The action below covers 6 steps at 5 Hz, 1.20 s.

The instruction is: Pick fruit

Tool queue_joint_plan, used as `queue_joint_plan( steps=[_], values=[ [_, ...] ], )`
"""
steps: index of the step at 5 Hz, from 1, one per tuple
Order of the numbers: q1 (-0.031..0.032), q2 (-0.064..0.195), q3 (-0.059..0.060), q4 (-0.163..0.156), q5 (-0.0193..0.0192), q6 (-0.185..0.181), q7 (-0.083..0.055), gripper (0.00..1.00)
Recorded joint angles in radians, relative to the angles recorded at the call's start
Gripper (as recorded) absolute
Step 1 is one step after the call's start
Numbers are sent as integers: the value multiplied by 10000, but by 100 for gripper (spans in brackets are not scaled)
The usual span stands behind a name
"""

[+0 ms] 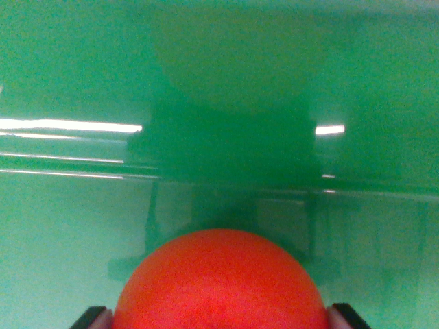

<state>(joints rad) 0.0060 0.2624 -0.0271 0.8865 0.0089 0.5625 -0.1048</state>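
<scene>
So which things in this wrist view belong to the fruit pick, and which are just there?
Job:
round red-orange fruit
gripper, a dark fingertip showing at each side of the fruit

Just there:
glossy green surface with white light reflections

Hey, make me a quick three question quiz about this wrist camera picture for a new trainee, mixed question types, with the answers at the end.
1. True or false: the red fruit sits at the top of the wrist view.
2. Multiple choice: the surface behind the fruit is A) white, B) glossy green, C) wooden.
3. Fill in: the two dark fingertips of the tool show at the bottom, one on each ____ of the fruit.

Key: 1 false, it fills the bottom centre. 2 B, with bright light streaks reflected on it. 3 side; whether they actually press on the fruit cannot be told from this view.
</scene>
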Motion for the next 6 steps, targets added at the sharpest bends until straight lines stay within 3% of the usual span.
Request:
queue_joint_plan(
  steps=[3,6],
  values=[
    [0,-35,0,58,-1,93,1,100],
    [2,-173,-2,289,-7,462,4,100]
  ],
)
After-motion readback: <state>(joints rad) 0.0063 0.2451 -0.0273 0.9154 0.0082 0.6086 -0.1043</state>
